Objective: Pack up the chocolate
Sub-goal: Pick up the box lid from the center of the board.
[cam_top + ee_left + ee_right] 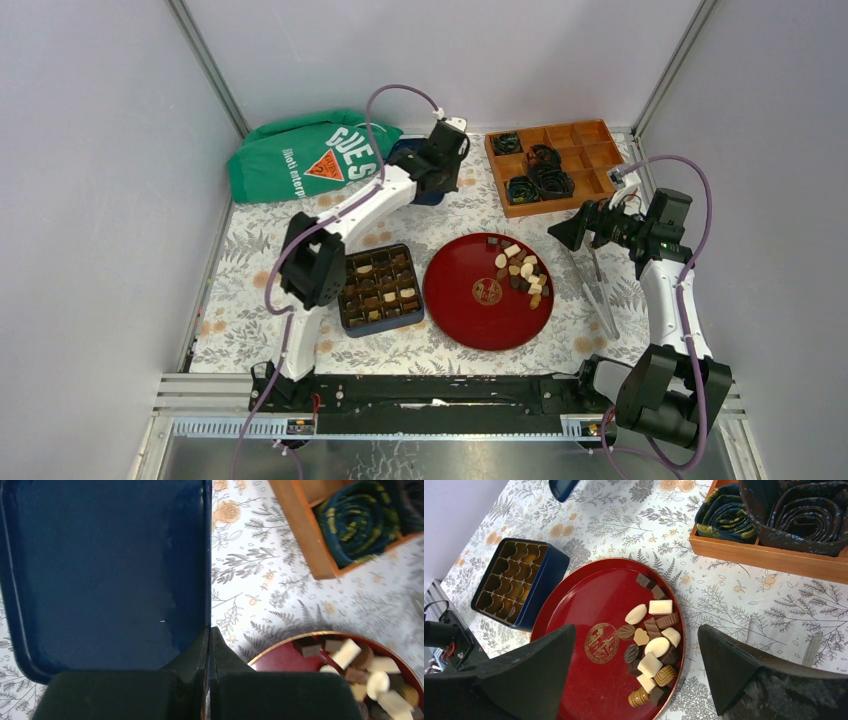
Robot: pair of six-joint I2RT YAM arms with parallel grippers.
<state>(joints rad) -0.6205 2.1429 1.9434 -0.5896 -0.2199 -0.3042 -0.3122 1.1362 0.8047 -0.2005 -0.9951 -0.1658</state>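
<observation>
Left arm: stretched forward and rightward across the floral cloth [240, 320], elbow raised over the blue box [380, 290], wrist at the back of the table beside the green bag [300, 158].

Left gripper [209, 634]: jaws pressed together with no gap showing. The right rim of the blue lid [100, 570] runs straight into the seam between the fingers, so it reads as a pinch on that rim. The lid shows its inner face to the wrist camera.

Right arm: base at the near right corner, forearm rising up the right side, wrist bent inward to the left.

Right gripper [562, 232]: jaws spread wide, nothing between them. It hangs above the cloth just off the right rim of the red plate [470, 320], pointing toward it. The wrist view looks down between the two fingers onto the plate.

Chocolate [520, 270]: most of it is a loose heap of dark, mid-brown and cream pieces on the right half of the plate, beside the gold emblem. Further pieces sit in some cells of the blue box, left of the plate and just beside it.

Other: wooden organiser [590, 135] at back right, dark rolls in several compartments. Clear tongs [600, 292] lie on the cloth right of the plate, below the right gripper.
</observation>
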